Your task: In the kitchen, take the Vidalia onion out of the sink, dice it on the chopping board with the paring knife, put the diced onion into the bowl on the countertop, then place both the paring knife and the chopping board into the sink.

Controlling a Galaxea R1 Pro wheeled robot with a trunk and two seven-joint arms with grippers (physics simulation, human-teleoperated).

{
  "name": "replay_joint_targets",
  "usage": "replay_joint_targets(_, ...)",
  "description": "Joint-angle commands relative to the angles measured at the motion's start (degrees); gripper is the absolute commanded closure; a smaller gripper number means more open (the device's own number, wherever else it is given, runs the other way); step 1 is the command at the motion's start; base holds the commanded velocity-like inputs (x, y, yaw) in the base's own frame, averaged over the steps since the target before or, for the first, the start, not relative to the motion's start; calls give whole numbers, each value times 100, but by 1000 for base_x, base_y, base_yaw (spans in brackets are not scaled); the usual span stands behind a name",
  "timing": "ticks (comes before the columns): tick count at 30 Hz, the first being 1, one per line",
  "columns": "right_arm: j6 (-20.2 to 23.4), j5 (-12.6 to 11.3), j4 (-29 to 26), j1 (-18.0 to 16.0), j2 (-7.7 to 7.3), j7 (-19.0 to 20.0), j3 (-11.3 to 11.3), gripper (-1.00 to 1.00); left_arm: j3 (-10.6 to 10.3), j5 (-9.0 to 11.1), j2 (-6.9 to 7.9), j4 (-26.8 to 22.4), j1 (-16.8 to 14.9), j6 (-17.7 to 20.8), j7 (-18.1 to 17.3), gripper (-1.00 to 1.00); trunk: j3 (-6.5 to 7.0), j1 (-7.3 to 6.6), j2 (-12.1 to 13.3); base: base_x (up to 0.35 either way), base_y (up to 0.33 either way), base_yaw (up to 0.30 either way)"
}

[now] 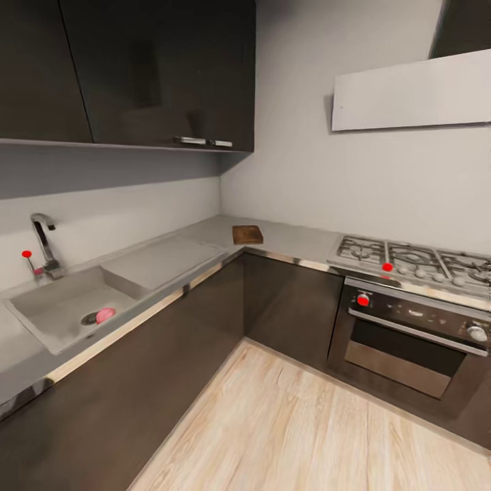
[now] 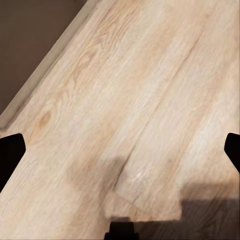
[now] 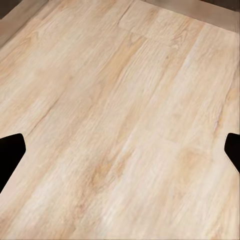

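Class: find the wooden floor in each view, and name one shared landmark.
Head view: the wooden floor lies below the dark cabinet base, lower right.
Left wrist view: it lies beyond the open left gripper.
Right wrist view: it lies beyond the open right gripper.
Shared landmark: the cabinet base edging the planks.

In the left wrist view, the left gripper (image 2: 120,150) shows two matte black fingers (image 2: 10,152), blunt wedge shapes at nine and three o'clock, plus a small black block at six o'clock. The right gripper (image 3: 120,150) shows matching plain black fingers (image 3: 10,152), without markings.
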Motion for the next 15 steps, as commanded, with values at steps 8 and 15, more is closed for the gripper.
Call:
replay_joint_targets(8, -28, 16, 0, -1, -3, 1, 14, -100, 3, 0, 0, 1, -2, -16, 1, -100, -5, 3, -2, 315, -96, -10)
replay_joint_targets(15, -21, 23, 9, 0, -6, 7, 21, -100, 3, 0, 0, 1, -2, -16, 1, -100, -5, 3, -2, 332, -5, 0)
